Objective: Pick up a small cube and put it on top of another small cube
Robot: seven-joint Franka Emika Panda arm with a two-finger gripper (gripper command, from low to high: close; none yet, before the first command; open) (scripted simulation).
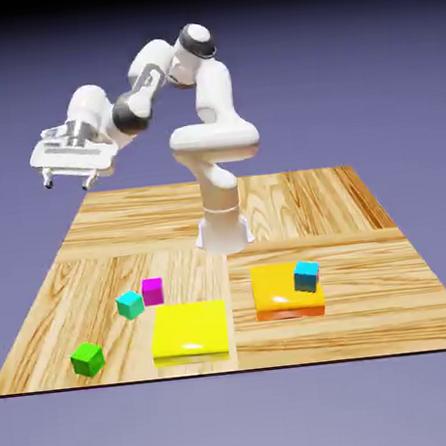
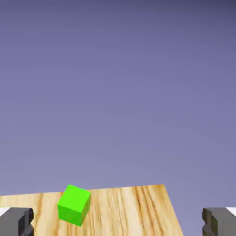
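Green cube (image 1: 87, 358) sits nearest at the bench (image 1: 371, 308) front edge; the magenta cube (image 1: 153, 290) lies further in, touching or just beside a teal cube (image 1: 130, 303). Hand (image 1: 68, 180) hangs high off the exterior view's left, jaws fully spread, empty. Best to bring it straight above magenta and descend clear of teal.

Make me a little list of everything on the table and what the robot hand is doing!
robot hand: open, empty, high above the table's far corner at the exterior view's left
small magenta cube: on the wooden table, just beside the small teal cube
small green cube: alone near the front corner at the exterior view's left; the only cube in the hand view
flat yellow square block: near the front middle
flat orange square block: to the exterior view's right, with a small blue cube on top
stacking: only the blue cube on the orange block
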